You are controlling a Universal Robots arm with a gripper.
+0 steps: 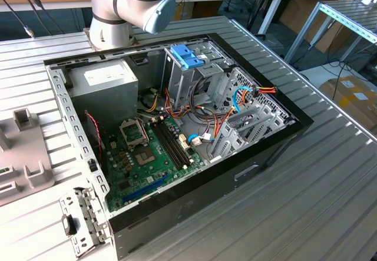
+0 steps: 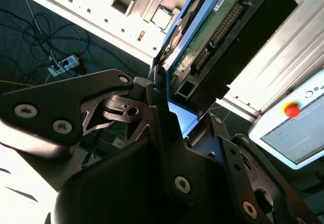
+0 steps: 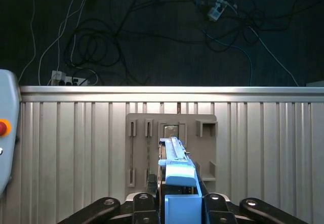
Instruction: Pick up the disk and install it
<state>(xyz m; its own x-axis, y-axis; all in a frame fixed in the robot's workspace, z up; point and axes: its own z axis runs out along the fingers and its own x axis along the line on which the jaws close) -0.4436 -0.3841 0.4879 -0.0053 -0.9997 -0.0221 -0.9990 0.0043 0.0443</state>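
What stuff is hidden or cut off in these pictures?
Exterior view: the top edge cuts off the arm.
Second wrist view: the top edge cuts off the disk at its far end; the end effector hides its near end.
First wrist view: the disk covers the middle of the grey holder.

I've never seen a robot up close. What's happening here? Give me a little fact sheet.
gripper: shut on the disk
disk: held edge-on, light-blue carrier around it
backdrop in the first wrist view: grey slotted holder on the ribbed table
computer case: open, motherboard exposed
progress: disk picked up, not yet in the case
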